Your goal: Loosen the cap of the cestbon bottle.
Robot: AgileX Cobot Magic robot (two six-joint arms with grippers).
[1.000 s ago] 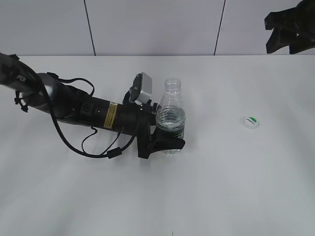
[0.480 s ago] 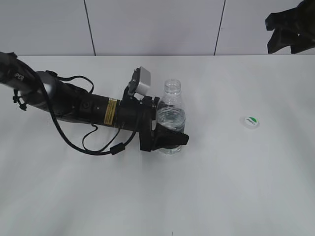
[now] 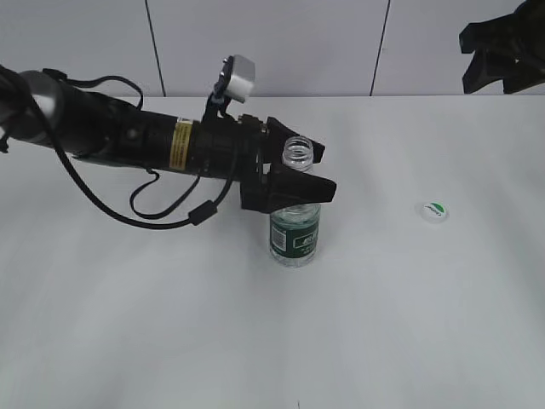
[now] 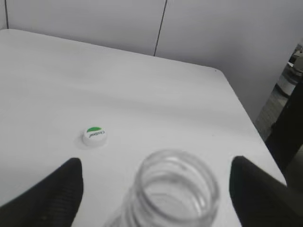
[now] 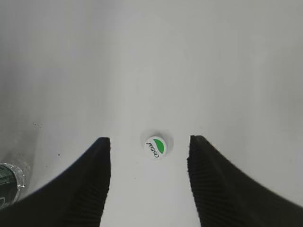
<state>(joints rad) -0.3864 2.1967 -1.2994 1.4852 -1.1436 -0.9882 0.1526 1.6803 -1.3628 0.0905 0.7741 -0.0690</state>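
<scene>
The cestbon bottle (image 3: 295,232) stands upright on the white table, its mouth open and uncapped, its green label showing. My left gripper (image 3: 300,173) is open, with its jaws on either side of the bottle's neck and not touching it. In the left wrist view the bottle mouth (image 4: 176,188) sits between the two fingers of the left gripper (image 4: 155,164). The cap (image 3: 433,210) lies on the table to the right of the bottle, top side up; it also shows in the left wrist view (image 4: 94,135). My right gripper (image 3: 498,53) is open, high above the cap (image 5: 155,147), which lies between its fingers (image 5: 149,140).
The white table (image 3: 400,324) ends at a grey panelled wall (image 3: 272,43) behind. The left arm and its cables (image 3: 128,141) stretch across the table's left half. The bottle's base (image 5: 7,187) shows at the lower left of the right wrist view.
My left gripper has let go of the bottle's body, opened, and risen to neck height. The bottle stays upright on the table. The right gripper and the cap have not moved.
</scene>
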